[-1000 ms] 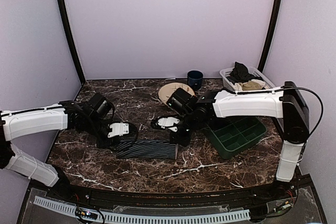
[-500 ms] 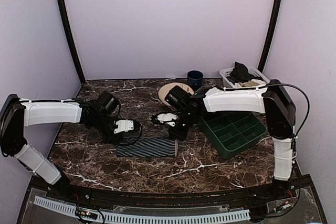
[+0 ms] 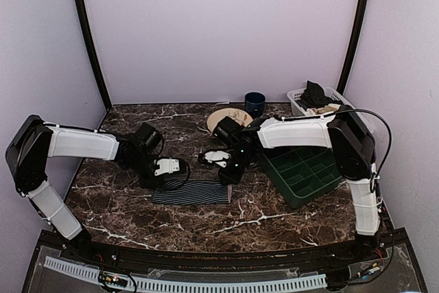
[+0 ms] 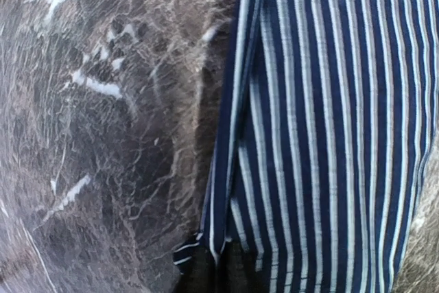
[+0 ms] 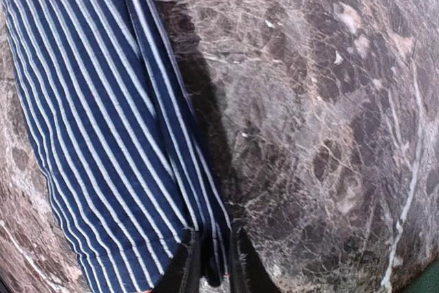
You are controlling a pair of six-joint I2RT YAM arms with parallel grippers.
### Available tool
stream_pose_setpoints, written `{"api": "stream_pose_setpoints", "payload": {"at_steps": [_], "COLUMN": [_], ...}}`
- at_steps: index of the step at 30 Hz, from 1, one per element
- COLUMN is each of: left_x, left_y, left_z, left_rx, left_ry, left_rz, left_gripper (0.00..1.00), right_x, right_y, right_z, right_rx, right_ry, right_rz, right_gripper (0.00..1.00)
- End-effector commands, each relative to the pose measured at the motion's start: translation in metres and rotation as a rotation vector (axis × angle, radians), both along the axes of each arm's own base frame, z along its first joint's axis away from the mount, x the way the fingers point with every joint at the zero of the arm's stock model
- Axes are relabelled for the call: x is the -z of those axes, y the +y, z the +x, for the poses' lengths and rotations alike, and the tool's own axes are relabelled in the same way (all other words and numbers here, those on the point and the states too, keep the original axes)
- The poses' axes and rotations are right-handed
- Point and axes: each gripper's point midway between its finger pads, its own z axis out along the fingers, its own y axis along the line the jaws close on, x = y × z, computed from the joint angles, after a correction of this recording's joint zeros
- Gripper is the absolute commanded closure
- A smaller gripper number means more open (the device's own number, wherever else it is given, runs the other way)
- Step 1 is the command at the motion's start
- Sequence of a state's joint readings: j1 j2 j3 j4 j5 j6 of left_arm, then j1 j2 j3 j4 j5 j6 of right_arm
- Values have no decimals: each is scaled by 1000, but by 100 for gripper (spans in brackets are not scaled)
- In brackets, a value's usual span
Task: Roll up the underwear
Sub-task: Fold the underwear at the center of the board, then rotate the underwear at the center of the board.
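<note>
The underwear (image 3: pixel 192 193) lies on the dark marble table (image 3: pixel 260 221) as a narrow folded strip of navy cloth with thin white stripes. My left gripper (image 3: pixel 160 180) is at its far left corner. In the left wrist view (image 4: pixel 219 269) it is slightly open at the underwear's edge (image 4: pixel 322 135). My right gripper (image 3: pixel 228 178) is at the far right corner. In the right wrist view (image 5: pixel 214 265) its fingers are slightly open around the folded edge of the underwear (image 5: pixel 89 121). The grey waistband shows at the right end.
A green compartment tray (image 3: pixel 310 173) stands right of the right gripper. A white basket (image 3: pixel 296 98) with dark and tan clothes is at the back right. A dark blue cup (image 3: pixel 254 103) and a tan plate (image 3: pixel 218 119) are behind the arms.
Both arms have swung inward. The grippers stay on the cloth's far corners, and the striped strip looks a little narrower.
</note>
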State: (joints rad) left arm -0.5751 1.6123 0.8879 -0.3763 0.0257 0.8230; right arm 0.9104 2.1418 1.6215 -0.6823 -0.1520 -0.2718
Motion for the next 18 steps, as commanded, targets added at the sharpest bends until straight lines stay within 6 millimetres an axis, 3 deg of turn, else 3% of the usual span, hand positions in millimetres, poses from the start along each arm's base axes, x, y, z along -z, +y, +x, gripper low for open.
{"api": "stream_pose_setpoints", "payload": {"at_steps": [1, 3, 5, 8, 12, 13, 14, 18], "left_x": [-22, -36, -56, -84, -127, -137, -145, -148], "left_y": [3, 6, 6, 11, 18, 20, 21, 4], "left_z": [23, 34, 40, 51, 63, 64, 64, 44], "left_rx": [-95, -164, -217, -323, -479, -529, -579, -711], "left_ry": [-88, -134, -166, -229, -327, -335, -324, -84], "left_rz": [-11, -22, -55, -95, -193, -220, -247, -338], "left_gripper": [75, 54, 42, 33, 27, 16, 4, 1], "right_x": [-13, -27, -44, -73, -96, -102, -103, -95], "right_y": [0, -1, -2, -6, -8, -8, -8, -8], "right_z": [13, 19, 24, 32, 34, 33, 31, 24], "right_rx": [60, 91, 134, 188, 228, 234, 240, 262], "right_ry": [-33, -46, -43, -33, 8, 23, 51, 178], "right_rz": [-4, 13, 49, 127, 211, 238, 259, 301], "right_gripper": [80, 74, 67, 56, 54, 53, 53, 53]}}
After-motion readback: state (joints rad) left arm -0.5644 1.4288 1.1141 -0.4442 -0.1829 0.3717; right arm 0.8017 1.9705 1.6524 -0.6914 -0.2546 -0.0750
